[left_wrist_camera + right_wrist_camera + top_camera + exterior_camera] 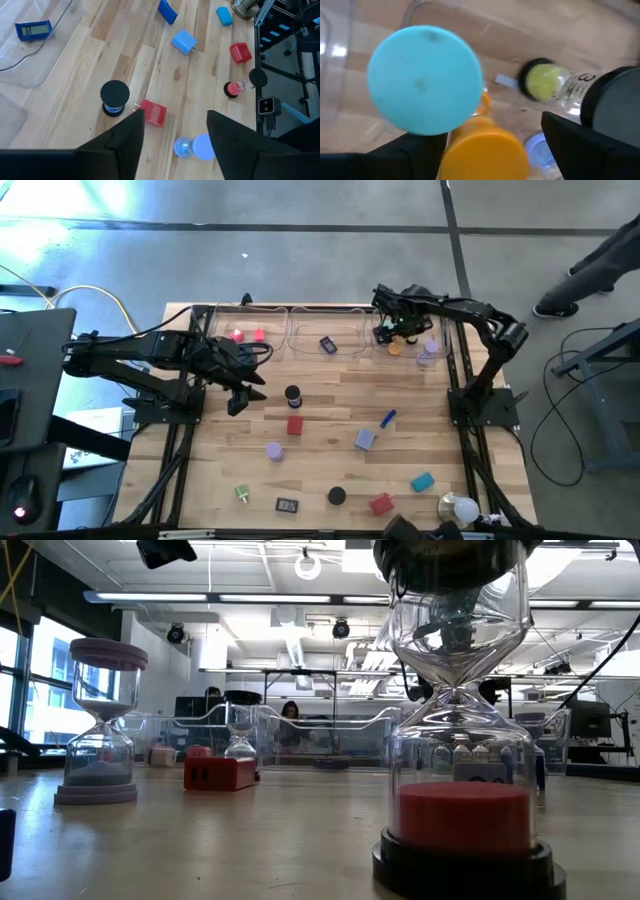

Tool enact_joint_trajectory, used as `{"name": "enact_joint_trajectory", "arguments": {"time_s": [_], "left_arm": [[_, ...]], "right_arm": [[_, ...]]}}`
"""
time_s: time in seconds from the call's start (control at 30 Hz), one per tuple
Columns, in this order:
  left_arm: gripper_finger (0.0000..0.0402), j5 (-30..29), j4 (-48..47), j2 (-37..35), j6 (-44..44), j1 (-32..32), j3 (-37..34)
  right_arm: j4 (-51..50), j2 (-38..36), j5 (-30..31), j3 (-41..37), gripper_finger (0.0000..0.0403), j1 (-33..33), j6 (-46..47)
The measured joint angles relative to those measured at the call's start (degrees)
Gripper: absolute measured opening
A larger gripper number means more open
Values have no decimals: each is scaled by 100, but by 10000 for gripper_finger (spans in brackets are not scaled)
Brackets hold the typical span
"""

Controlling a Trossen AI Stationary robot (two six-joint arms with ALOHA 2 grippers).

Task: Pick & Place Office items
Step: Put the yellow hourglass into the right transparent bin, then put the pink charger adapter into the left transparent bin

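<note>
My right gripper (398, 330) hangs open, pointing down into the far-right clear tray (440, 340). In the right wrist view a teal round cap (425, 80) stands close by one finger (415, 155). An orange cap (485, 150) lies between the fingers, with a yellow-green sand timer (545, 80) and a black cap (615, 100) beyond. My left gripper (240, 395) is open above the table's left middle, over a red block (152, 112), a black-capped timer (115, 97) and a lavender-capped one (195, 147). It touches nothing. My right gripper: the teal cap (427, 127) hides the free end of one finger, so I cannot tell whether that finger touches the teal-capped piece. The other finger (580, 145) stands clear of everything.
Two more clear trays (240, 330) (325, 330) line the far edge, one with pink pieces, one with a blue piece. Loose items lie over the near half: a blue stick (388, 418), a lavender block (366, 439), a teal piece (422, 481), a red block (381, 503). A white bulb (462, 506) sits near right.
</note>
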Motion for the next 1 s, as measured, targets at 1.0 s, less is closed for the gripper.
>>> {"name": "enact_joint_trajectory", "arguments": {"time_s": [1.0], "left_arm": [[283,-299,-1566,-72,-356,901,2]], "right_arm": [[106,-3030,389,0,307,1282,243]]}}
